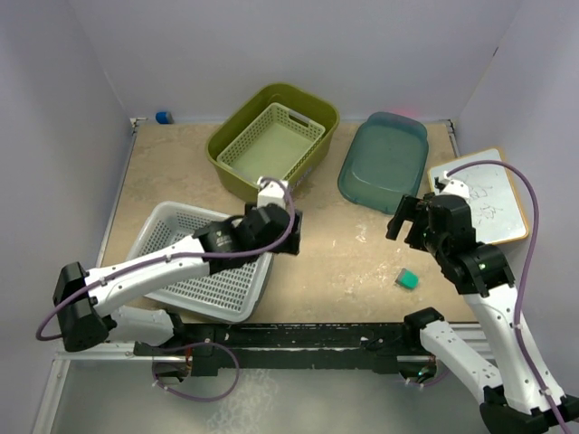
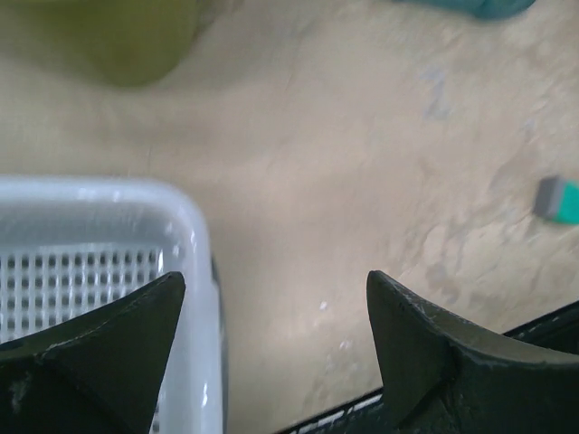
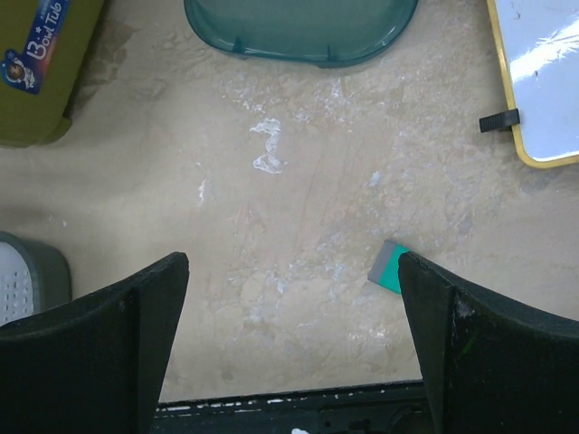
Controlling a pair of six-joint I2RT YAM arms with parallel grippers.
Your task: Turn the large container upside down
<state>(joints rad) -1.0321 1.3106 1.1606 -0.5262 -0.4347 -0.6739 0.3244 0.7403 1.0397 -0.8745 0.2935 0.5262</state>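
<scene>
An olive green tub (image 1: pixel 237 179) stands upright at the back with a pale green basket (image 1: pixel 271 140) nested in it; the tub also shows in the right wrist view (image 3: pixel 36 72) and blurred in the left wrist view (image 2: pixel 136 36). A white slotted basket (image 1: pixel 163 215) sits upright at the front left. My left gripper (image 1: pixel 294 231) is open and empty over that basket's right rim (image 2: pixel 194 235), one finger above the basket, the other above the table. My right gripper (image 1: pixel 409 217) is open and empty above bare table (image 3: pixel 294 271).
A teal container (image 1: pixel 384 163) lies upright at the back right (image 3: pixel 298 27). A small whiteboard (image 1: pixel 479 194) lies at the right edge. A teal eraser block (image 1: pixel 408 279) lies below the right gripper (image 3: pixel 391 268). A blue object (image 1: pixel 163 117) sits in the back left corner.
</scene>
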